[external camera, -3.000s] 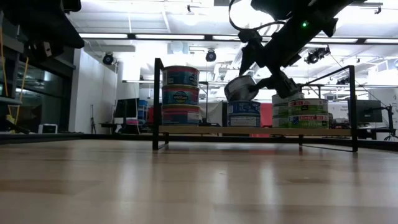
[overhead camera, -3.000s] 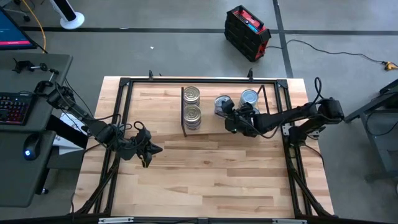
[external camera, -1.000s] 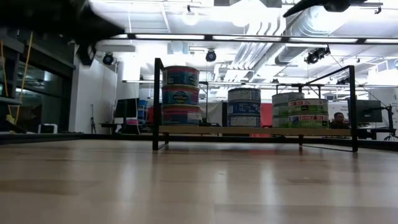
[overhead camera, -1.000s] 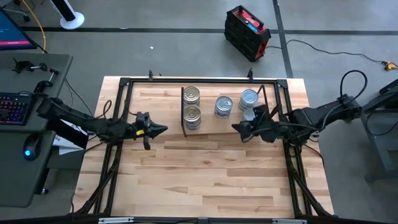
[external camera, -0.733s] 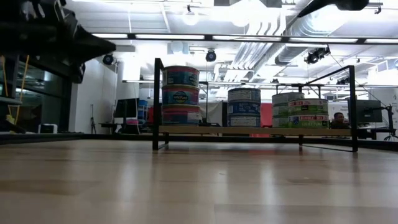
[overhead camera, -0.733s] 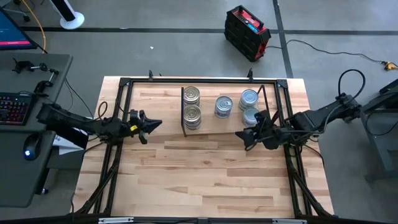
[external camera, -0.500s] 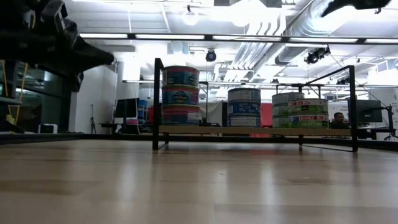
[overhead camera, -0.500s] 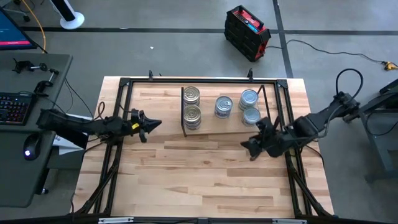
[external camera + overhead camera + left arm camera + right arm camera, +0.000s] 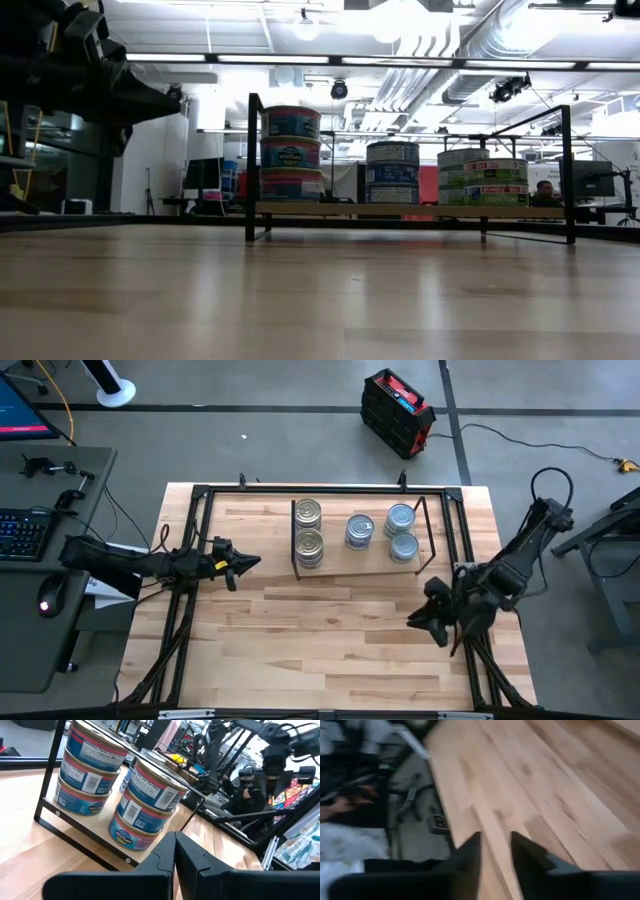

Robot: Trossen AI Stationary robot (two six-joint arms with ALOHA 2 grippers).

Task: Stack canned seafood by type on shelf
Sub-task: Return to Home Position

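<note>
From above, the shelf (image 9: 338, 558) stands near the table's (image 9: 330, 650) far edge, about midway between the left and right edges. It carries two gold-lidded stacks (image 9: 308, 530) at its left end, a middle stack (image 9: 359, 529), and two silver-lidded stacks (image 9: 402, 531) at its right end. The left gripper (image 9: 250, 563) hovers by the table's left edge, well apart from the shelf. The right gripper (image 9: 418, 622) hangs near the right edge, nearer the camera than the shelf and clear of it. From table height, the left-end stack is three tins high, the middle stack two, and the right-end stacks sit lower. The left gripper shows as a dark bulk over the table's left side. Its wrist view faces the left-end tins, with its fingers (image 9: 200, 862) pressed together. The right wrist view looks down on bare tabletop, with its fingers (image 9: 467, 851) held a narrow gap apart and holding nothing.
</note>
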